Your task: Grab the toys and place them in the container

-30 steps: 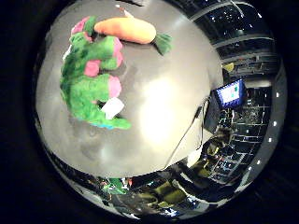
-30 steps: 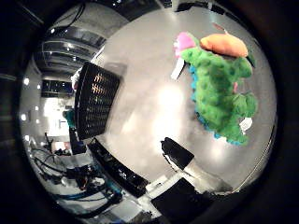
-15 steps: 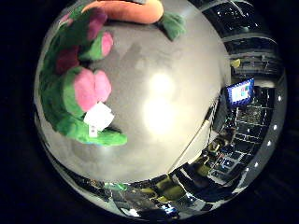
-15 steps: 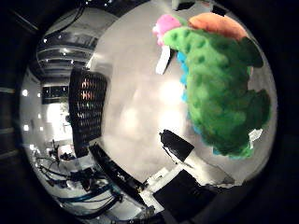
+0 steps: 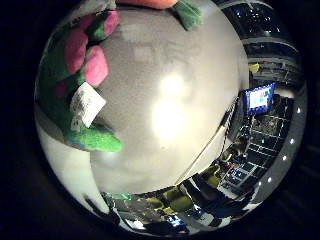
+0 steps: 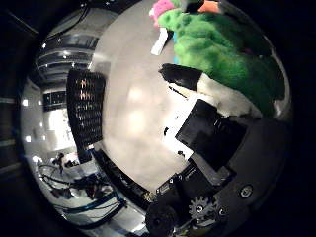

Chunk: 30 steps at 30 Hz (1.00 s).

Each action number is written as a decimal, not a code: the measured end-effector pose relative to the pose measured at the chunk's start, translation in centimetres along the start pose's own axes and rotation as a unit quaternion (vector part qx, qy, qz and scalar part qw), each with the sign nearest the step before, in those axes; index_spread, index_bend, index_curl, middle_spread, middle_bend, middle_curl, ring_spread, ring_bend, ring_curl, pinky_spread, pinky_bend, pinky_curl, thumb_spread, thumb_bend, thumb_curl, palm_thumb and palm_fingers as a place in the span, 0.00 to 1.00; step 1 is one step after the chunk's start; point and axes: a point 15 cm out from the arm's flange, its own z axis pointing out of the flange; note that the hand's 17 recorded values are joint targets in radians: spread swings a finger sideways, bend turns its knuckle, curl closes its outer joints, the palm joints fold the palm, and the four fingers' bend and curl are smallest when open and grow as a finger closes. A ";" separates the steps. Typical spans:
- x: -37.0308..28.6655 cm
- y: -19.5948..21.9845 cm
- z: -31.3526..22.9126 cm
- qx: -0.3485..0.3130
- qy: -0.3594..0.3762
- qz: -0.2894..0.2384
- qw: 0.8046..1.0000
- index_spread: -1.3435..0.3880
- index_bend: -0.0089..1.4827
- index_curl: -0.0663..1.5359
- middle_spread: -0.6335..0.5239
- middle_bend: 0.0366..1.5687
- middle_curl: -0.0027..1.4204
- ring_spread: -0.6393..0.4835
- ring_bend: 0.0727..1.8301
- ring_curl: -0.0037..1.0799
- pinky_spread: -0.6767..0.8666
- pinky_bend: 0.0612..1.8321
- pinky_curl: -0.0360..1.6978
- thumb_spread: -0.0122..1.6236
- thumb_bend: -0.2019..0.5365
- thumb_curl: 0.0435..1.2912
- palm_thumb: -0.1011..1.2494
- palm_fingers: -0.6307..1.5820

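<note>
Green plush [image 6: 222,59]: lies close under the hand [image 6: 212,128], fingers apparently curling onto it, table [image 5: 170,115] edge beyond.

This looks like a robotics lab: a bare grey table [image 5: 165,125] stands amid dark shelving racks [image 5: 270,150], a lit computer monitor [image 5: 259,98] glows beside it, yellow-green chairs [image 5: 175,200] sit nearby, and a black mesh container [image 6: 86,113] rests on the table under ceiling lights.
</note>
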 end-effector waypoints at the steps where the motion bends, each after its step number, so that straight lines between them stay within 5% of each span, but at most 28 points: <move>1: 0.1 0.0 -0.1 0.000 0.001 -0.001 1.000 0.54 0.26 0.28 0.40 0.45 0.34 0.40 0.51 0.39 0.21 0.44 0.24 0.60 0.24 0.24 0.60 0.91; 6: 0.8 -0.1 -1.4 0.009 0.013 -0.006 1.000 0.60 0.55 0.39 0.44 0.59 0.40 0.42 0.59 0.44 0.22 0.54 0.29 0.60 0.25 0.27 0.64 0.96; 13: 1.6 -0.7 -6.0 0.040 0.031 -0.002 0.999 0.65 0.71 0.44 0.46 0.74 0.44 0.43 0.70 0.50 0.28 0.66 0.37 0.58 0.25 0.30 0.70 0.88; 25: 0.0 2.6 -18.0 0.065 0.044 0.004 0.997 0.67 0.79 0.44 0.47 0.81 0.43 0.44 0.76 0.52 0.32 0.67 0.48 0.58 0.24 0.34 0.74 0.84; 30: -5.4 2.9 -22.9 0.082 0.041 -0.027 0.995 0.68 0.80 0.44 0.48 0.82 0.42 0.44 0.77 0.52 0.32 0.65 0.52 0.58 0.24 0.35 0.73 0.84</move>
